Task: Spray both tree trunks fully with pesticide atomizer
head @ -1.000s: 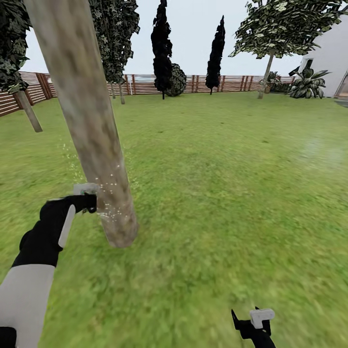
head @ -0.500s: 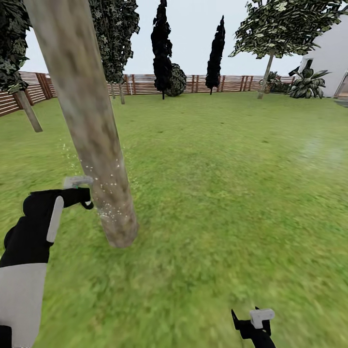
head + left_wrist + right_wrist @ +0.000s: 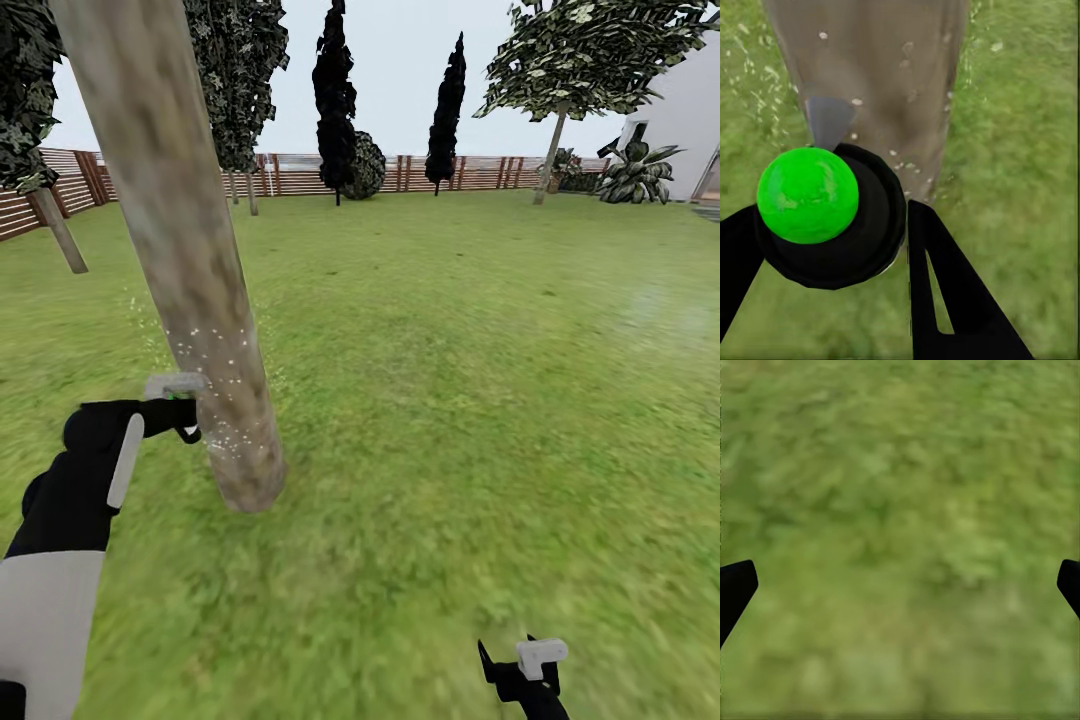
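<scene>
A thick, mottled grey-brown tree trunk (image 3: 190, 260) leans up from the lawn at the left of the head view. Fine whitish pesticide specks (image 3: 225, 370) dot its lower part and the air around it. My left gripper (image 3: 182, 408) sits just left of the trunk, shut on the pesticide atomizer (image 3: 832, 217), a small black body with a bright green ball on top here. In the left wrist view the trunk (image 3: 877, 75) stands close ahead, flecked with specks (image 3: 855, 101). My right gripper (image 3: 525, 672) hangs low over the grass, open (image 3: 900, 592) and empty.
A second grey-brown trunk (image 3: 58, 230) stands at the far left near the brown slat fence (image 3: 300, 172). Dark slim trees (image 3: 335, 100), a round bush (image 3: 365, 165) and a white building (image 3: 685, 110) line the far edge. Open grass (image 3: 480, 380) spreads to the right.
My left gripper with the atomizer drew back to the left, then came back toward the trunk. Specks now reach a little higher on the trunk. The right arm has not moved.
</scene>
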